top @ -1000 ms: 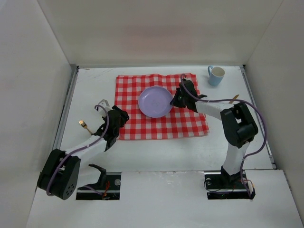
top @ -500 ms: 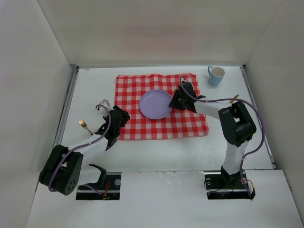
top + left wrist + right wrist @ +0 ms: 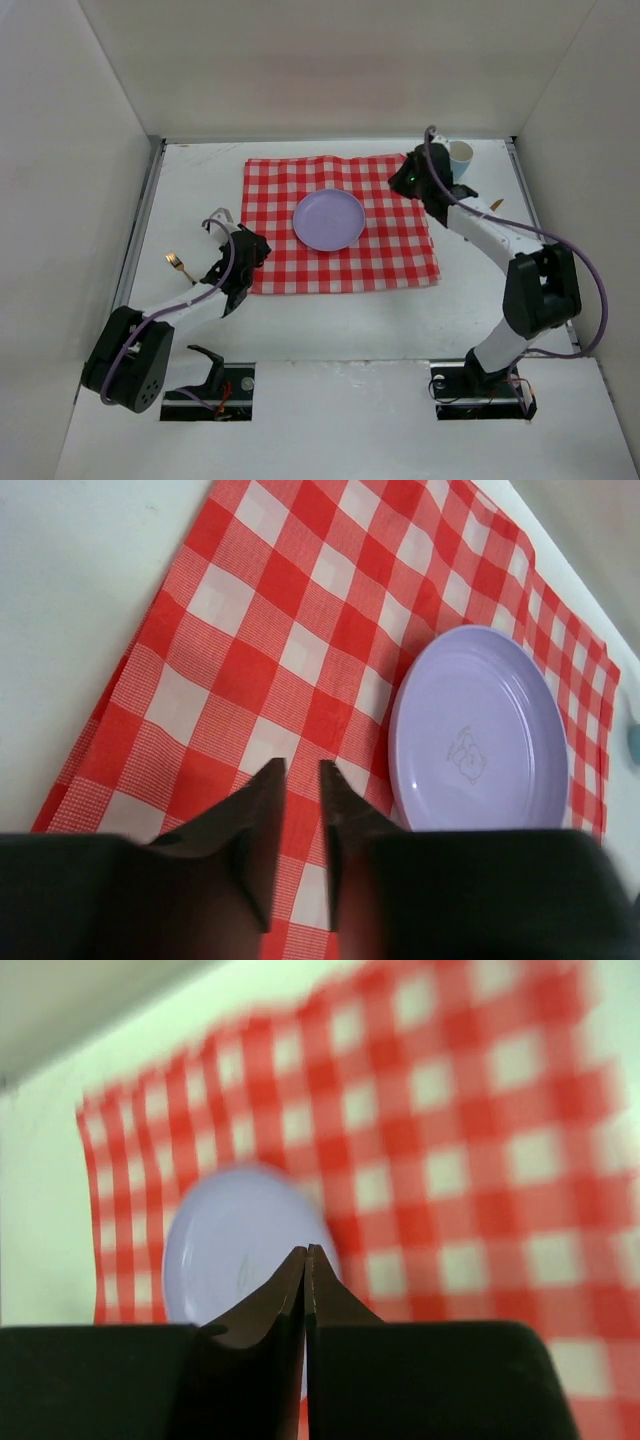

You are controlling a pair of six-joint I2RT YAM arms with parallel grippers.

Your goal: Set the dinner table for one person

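Both empty: right gripper (image 3: pixel 305 1252) pinched closed, left gripper (image 3: pixel 300 766) barely parted. Right should open wide before taking blue mug (image 3: pixel 462 153).

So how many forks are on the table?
1: the fork lies on the table, left of the checked cloth. A gold tip by the right arm may be other cutlery, too hidden to tell.

No word, number or brand can be read in any of these views. The only mark is a faint grey drawing at the middle of the lilac plate (image 3: pixel 480 735), ahead and right of the left gripper (image 3: pixel 300 778), too small to make out.
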